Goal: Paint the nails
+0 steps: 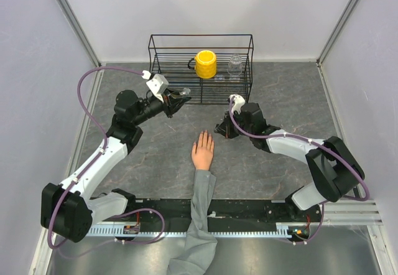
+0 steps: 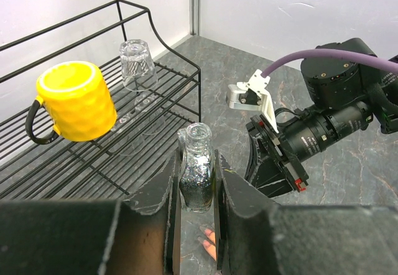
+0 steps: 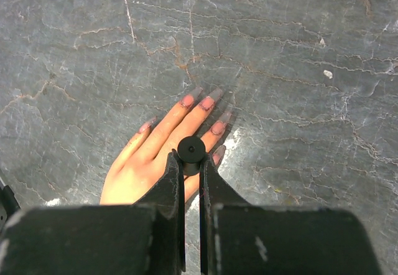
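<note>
The peach mannequin hand lies palm down mid-table, fingers pointing away, its grey sleeve trailing toward the near edge. Its nails look pinkish with dark smudges at the edges. My right gripper hovers over the fingers, shut on a small black round cap; any brush under it is hidden. My left gripper is raised near the rack, shut on an uncapped glass bottle of dark glittery polish. In the top view the left gripper is left of the right gripper.
A black wire rack stands at the back with a yellow mug and an upturned clear glass on it. The right arm's wrist and camera sit close to the right of the bottle. Grey walls enclose the table.
</note>
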Available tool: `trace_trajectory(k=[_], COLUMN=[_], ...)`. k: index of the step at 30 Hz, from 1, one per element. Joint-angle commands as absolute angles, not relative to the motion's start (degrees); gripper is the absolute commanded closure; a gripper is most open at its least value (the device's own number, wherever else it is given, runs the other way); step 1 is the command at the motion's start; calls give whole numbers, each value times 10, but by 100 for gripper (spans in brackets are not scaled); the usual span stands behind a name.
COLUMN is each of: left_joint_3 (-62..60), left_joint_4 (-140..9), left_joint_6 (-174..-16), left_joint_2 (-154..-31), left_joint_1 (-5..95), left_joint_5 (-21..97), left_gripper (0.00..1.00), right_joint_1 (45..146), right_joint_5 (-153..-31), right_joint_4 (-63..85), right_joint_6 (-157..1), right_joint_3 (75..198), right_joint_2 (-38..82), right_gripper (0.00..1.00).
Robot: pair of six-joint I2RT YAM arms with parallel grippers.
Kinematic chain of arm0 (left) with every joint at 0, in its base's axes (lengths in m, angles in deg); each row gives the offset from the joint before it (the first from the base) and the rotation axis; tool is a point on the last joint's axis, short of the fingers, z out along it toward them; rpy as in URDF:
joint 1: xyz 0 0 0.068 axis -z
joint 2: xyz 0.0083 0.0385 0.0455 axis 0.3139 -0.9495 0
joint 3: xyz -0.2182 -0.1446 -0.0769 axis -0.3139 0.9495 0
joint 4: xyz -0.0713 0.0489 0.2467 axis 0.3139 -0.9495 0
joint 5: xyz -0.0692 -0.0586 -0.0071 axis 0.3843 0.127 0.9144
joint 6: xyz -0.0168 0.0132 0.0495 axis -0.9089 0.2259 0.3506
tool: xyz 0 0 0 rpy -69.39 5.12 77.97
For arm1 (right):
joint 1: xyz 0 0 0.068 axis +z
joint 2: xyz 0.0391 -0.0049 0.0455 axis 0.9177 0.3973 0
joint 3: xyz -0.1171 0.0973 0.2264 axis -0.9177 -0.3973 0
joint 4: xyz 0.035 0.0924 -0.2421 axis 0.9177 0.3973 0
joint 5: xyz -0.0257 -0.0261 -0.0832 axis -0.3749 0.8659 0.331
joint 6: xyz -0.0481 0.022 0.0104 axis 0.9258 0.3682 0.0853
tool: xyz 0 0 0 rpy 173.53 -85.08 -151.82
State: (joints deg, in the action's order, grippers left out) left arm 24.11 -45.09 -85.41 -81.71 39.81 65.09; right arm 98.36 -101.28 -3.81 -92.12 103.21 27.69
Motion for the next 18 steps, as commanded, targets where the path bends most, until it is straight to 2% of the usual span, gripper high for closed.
trace_trajectory(k=[1,18], left_joint_3=[239,238], left_joint_4=[-423,-428], left_joint_6=[-866,-865], left_joint_2=[-819,-824], left_joint_1=[397,398], left_joint_5=[664,671], left_gripper=[98,98], right_joint_1=[985,985], right_joint_5=[-1015,-1011], right_joint_4=[-57,-98], right_joint_6=[-909,-921], right_joint_3=[1030,1037], right_joint_2=[289,348], right_gripper=[100,100])
